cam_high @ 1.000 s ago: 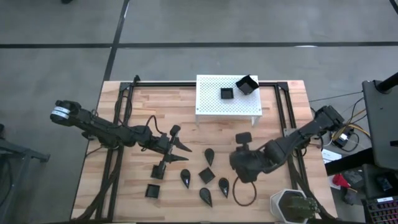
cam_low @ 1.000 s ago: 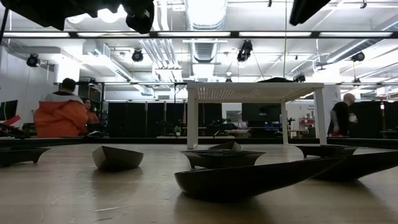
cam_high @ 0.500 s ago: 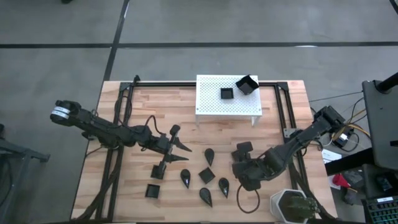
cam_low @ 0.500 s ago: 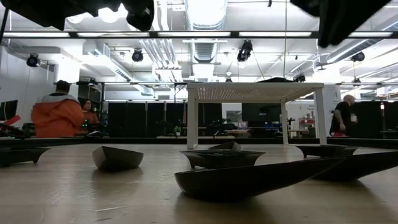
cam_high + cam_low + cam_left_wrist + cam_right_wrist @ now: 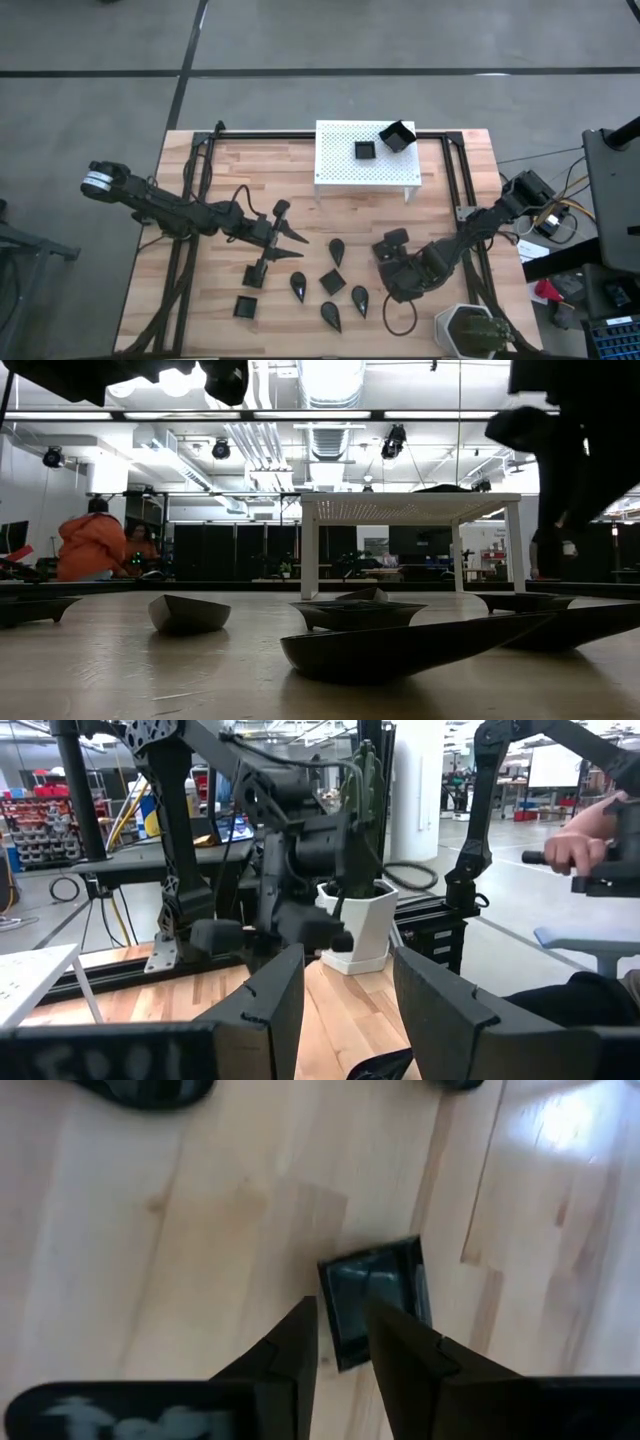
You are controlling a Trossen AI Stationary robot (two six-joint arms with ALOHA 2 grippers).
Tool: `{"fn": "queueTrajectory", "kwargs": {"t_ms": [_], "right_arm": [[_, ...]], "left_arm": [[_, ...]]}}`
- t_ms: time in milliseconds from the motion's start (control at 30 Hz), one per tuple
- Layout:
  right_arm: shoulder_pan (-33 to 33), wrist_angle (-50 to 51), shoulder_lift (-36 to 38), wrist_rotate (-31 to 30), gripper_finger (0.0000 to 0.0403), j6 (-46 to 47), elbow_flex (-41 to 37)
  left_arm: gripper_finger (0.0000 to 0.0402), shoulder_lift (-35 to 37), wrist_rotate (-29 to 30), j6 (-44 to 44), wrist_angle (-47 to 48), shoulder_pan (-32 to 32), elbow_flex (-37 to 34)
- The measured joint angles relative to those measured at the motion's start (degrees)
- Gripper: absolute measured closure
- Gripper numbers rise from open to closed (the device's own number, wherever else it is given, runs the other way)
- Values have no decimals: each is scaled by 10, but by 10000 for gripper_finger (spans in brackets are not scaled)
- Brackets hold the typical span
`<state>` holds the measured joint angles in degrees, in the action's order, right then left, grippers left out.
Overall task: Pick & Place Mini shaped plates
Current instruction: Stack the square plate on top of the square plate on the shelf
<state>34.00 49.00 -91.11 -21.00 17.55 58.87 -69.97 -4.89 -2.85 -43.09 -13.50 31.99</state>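
Small glossy black plates lie flat on the wooden table: teardrop ones point(image 5: 337, 250) point(image 5: 298, 285) and square ones point(image 5: 332, 283) point(image 5: 245, 306). Two square plates point(image 5: 365, 150) point(image 5: 397, 135) sit on the white perforated stand point(image 5: 350, 170). My right gripper point(image 5: 340, 1315) points down at the table's near right, open with a narrow gap. Its fingertips stand on either side of one rim of a small square plate point(image 5: 385, 1290), which its body hides in the high view. My left gripper point(image 5: 287, 238) hangs open at the left-centre, pointing right, over bare wood. My right gripper comes from above, one fingertip point(image 5: 300, 1325) outside the square plate's rim point(image 5: 332, 1305) and the other over its hollow. The plate lies flat on the table. Whether the fingers touch it, I cannot tell.
A white pot with a green plant point(image 5: 468, 330) stands at the near right corner, close to the right arm. A dark cable loop point(image 5: 395, 315) lies beside it. Black frame rails run along both table sides. People show in the room beyond, and a hand point(image 5: 580, 845) in the left wrist view.
My right gripper has moved toward the table's near edge and come down; in the low view its dark body has dropped into the picture's upper right. The plates have stayed where they were.
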Motion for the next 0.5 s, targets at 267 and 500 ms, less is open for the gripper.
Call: {"fn": "queueTrajectory", "kwargs": {"t_ms": [267,500], "right_arm": [[0,-54,0,-9,312,-10,-55],[-1,-82,0,-25,310,-17,-88]], "left_arm": [[250,0,0,-1,0,0,0],[250,0,0,-3,-1,0,0]]}}
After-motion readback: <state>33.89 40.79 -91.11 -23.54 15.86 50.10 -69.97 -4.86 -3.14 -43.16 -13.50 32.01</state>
